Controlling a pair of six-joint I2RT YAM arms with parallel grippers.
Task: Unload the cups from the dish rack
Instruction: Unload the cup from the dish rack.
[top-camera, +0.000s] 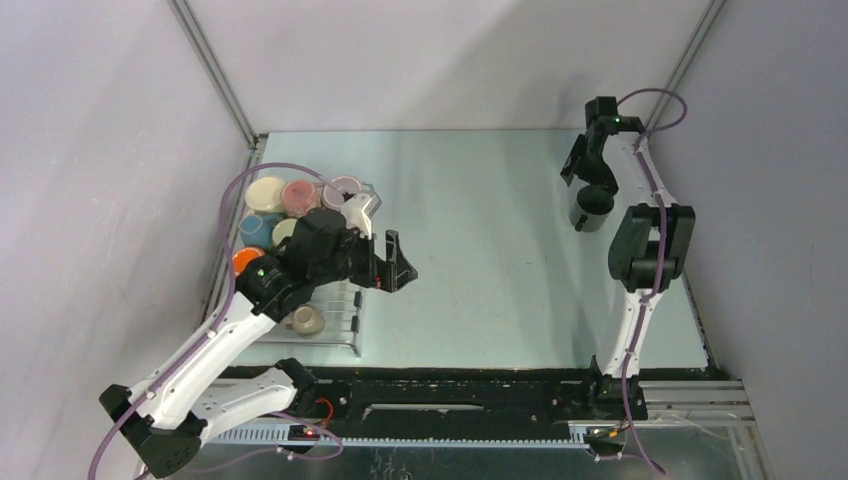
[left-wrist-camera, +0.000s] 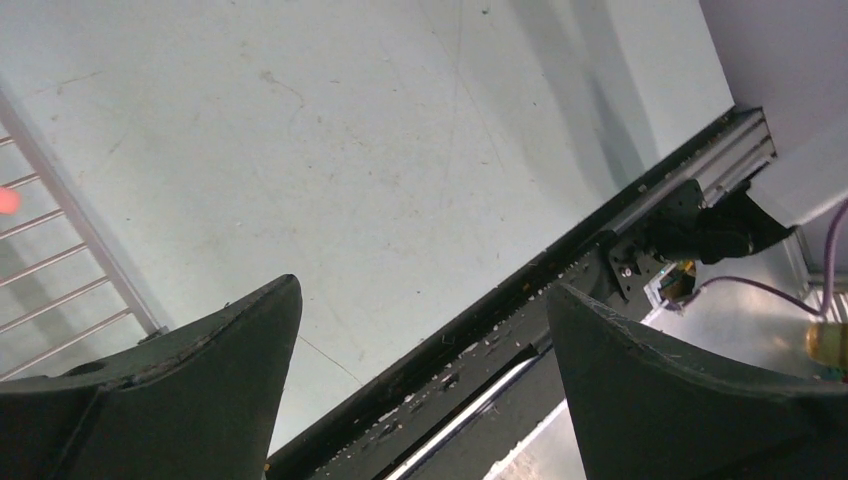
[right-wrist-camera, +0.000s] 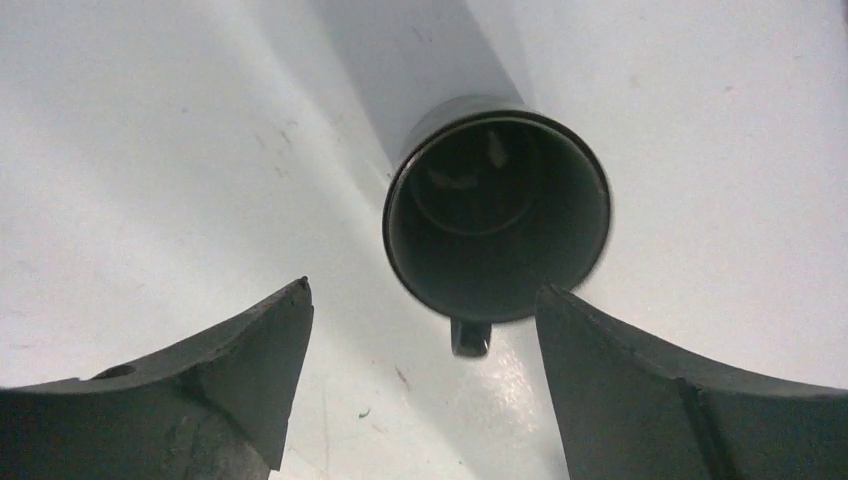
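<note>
From above, the dish rack (top-camera: 345, 305) sits at the left of the worktop (top-camera: 480, 260). One dark grey mug (top-camera: 592, 207) stands far off to the rack's right, so I'd count that one as unloaded. The right tool (top-camera: 585, 180) hangs just over it.

Inside the rack I can pick out a cream cup (top-camera: 265, 192), a pink cup (top-camera: 299, 196), a paler cup (top-camera: 346, 187), a blue cup (top-camera: 254, 231), an orange cup (top-camera: 245, 260) and a beige cup (top-camera: 307, 320) at the rack's near end. Most of the job looks left to do. The left arm sprawls across the rack's middle (whatever sits beneath it is hidden), and the left tool (top-camera: 395, 265) pokes out past the rack's right edge.

Now the left wrist view: the left tool is spread wide with nothing between its fingers, only bare worktop and its black front rail. A few rack rods (left-wrist-camera: 50, 250) are cut off at the left border, and there's just a bit of one cup in sight here.

Over to the right wrist view: the grey mug stands upright, mouth up, handle towards the camera. The right tool gapes open, its fingers either side of the mug and clear of it, so it grips nothing. The rack is out of this shot altogether.
</note>
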